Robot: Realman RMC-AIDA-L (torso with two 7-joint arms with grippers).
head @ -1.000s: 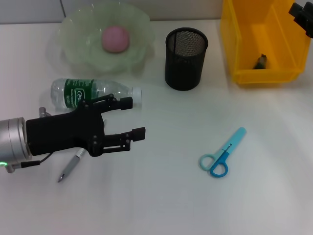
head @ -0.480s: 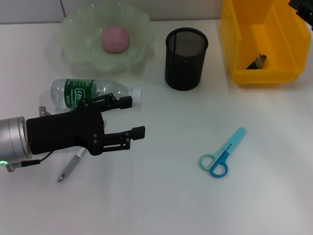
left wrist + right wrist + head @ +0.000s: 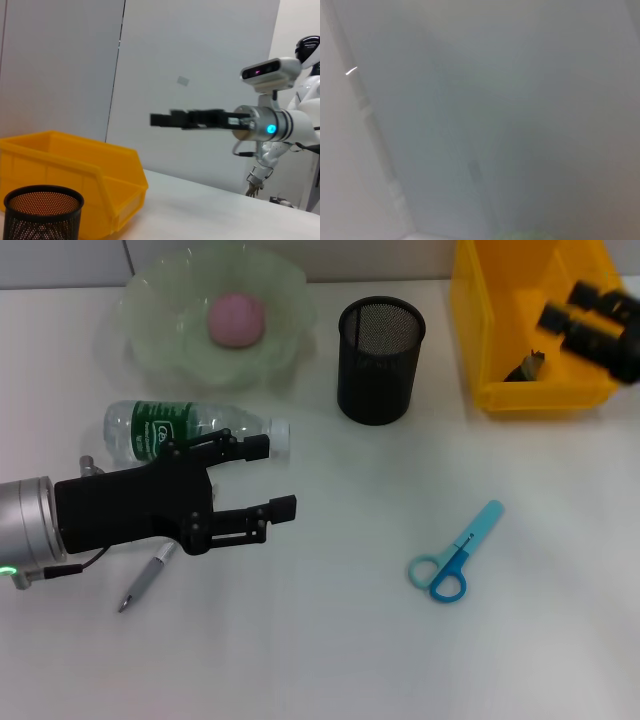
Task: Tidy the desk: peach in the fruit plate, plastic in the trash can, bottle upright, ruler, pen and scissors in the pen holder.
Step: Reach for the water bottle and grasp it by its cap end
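Scissors [image 3: 455, 558], blue, flat on the counter [image 3: 330, 640] at 5 o'clock. Pen [image 3: 143, 583] at 8 o'clock, partly under left gripper [image 3: 270, 478], fingers spread, empty. Bottle [image 3: 190, 430] on its side at 10 o'clock, just behind that gripper. Mesh pen holder [image 3: 380, 360] at 12 o'clock. Peach [image 3: 236, 319] in plate [image 3: 150, 340], 11 o'clock. Right gripper [image 3: 570, 320] over yellow bin [image 3: 480, 330] at 2 o'clock; fingers opening.
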